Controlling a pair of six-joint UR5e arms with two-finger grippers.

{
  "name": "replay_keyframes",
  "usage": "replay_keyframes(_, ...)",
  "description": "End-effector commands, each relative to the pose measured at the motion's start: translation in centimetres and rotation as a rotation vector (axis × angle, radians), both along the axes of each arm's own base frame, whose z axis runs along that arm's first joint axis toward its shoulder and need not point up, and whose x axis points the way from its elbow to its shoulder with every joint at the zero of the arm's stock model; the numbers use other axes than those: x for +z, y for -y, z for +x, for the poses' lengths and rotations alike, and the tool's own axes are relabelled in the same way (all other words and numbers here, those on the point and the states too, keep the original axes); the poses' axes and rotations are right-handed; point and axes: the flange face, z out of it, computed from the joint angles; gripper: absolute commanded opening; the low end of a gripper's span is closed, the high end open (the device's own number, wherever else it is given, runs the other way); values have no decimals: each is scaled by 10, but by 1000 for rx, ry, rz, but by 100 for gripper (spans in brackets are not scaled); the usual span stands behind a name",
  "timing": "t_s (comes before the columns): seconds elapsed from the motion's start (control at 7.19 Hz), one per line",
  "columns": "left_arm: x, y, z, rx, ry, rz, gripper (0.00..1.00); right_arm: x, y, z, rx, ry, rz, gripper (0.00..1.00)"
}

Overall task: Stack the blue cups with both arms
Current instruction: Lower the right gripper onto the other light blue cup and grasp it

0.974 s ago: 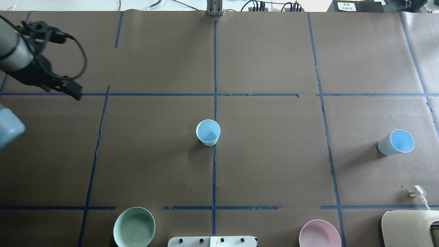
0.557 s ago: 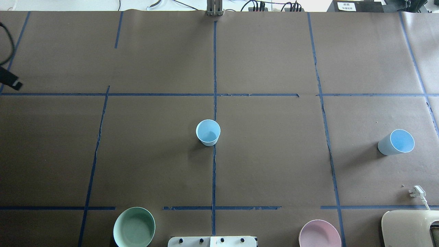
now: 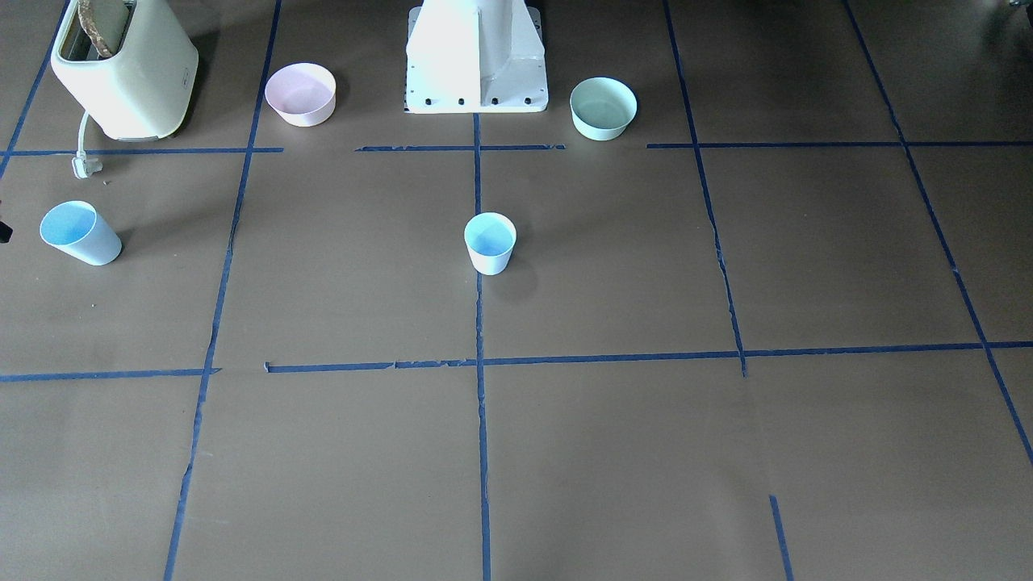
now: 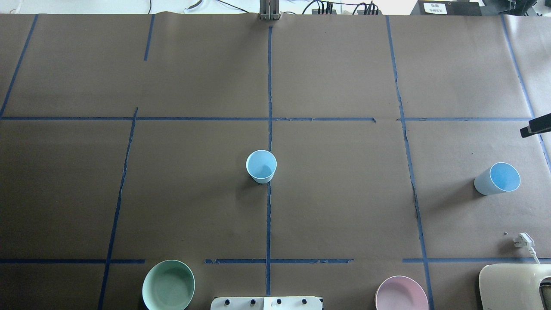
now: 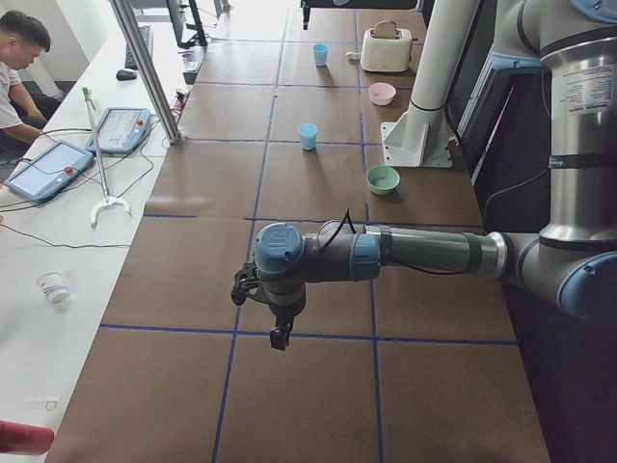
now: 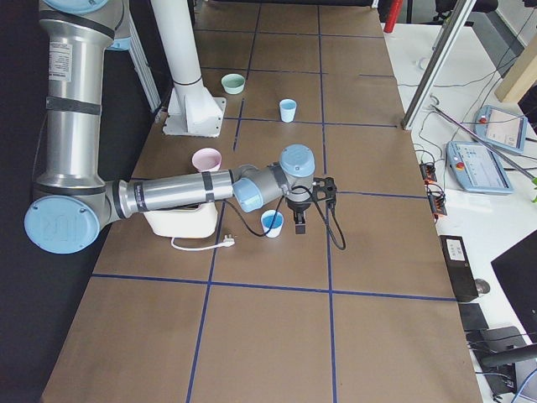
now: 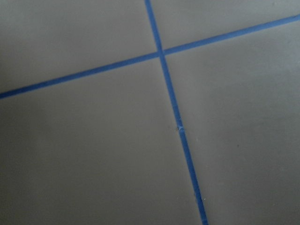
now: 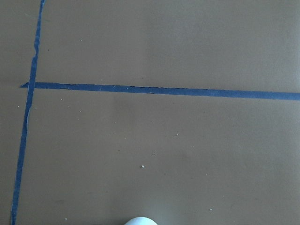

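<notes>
One blue cup (image 4: 261, 166) stands upright at the table's middle, on the centre tape line; it also shows in the front view (image 3: 490, 242). The other blue cup (image 4: 497, 178) stands at the right side, also seen in the front view (image 3: 79, 232). In the right side view, my right gripper (image 6: 300, 221) points down just beside this cup (image 6: 272, 222), on its far side. Only a black part of it (image 4: 536, 127) enters the overhead view. My left gripper (image 5: 280, 335) hangs over bare table far left of both cups. I cannot tell either gripper's state.
A mint-green bowl (image 4: 168, 285) and a pale pink bowl (image 4: 401, 293) sit near the robot's white pedestal (image 3: 476, 56). A cream toaster (image 3: 125, 64) with a loose plug (image 4: 525, 241) stands at the near right corner. Blue tape lines cross the brown table cover.
The left arm has swung out of the overhead view to the left. A black part of the right gripper has come in at the right edge. Both cups stay put.
</notes>
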Motion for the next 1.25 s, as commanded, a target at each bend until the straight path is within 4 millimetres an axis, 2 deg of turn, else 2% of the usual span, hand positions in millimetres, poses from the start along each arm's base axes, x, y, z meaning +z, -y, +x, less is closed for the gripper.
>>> replay_keyframes(0.0, 1, 0, -1, -20, 0, -5, 100, 17, -29, -32, -29, -4, -13, 100)
replay_keyframes(0.14, 0, 0, -1, -23, 0, -6, 100, 25, -35, -46, -49, -43, -7, 100)
replay_keyframes(0.28, 1, 0, -1, -24, 0, -9, 100, 40, -41, -51, -64, -64, -28, 100)
replay_keyframes(0.56, 0, 0, -1, -24, 0, -7, 100, 57, -45, -60, -94, -81, -50, 96)
replay_keyframes(0.7, 1, -1, -1, -24, 0, -9, 100, 58, -46, -65, -100, -81, -55, 70)
replay_keyframes(0.83, 1, -1, -1, -24, 0, -9, 100, 56, -46, -68, -113, -78, -46, 36)
replay_keyframes(1.11, 1, -1, -1, -24, 0, -9, 100, 54, -45, -70, -115, -76, -43, 5)
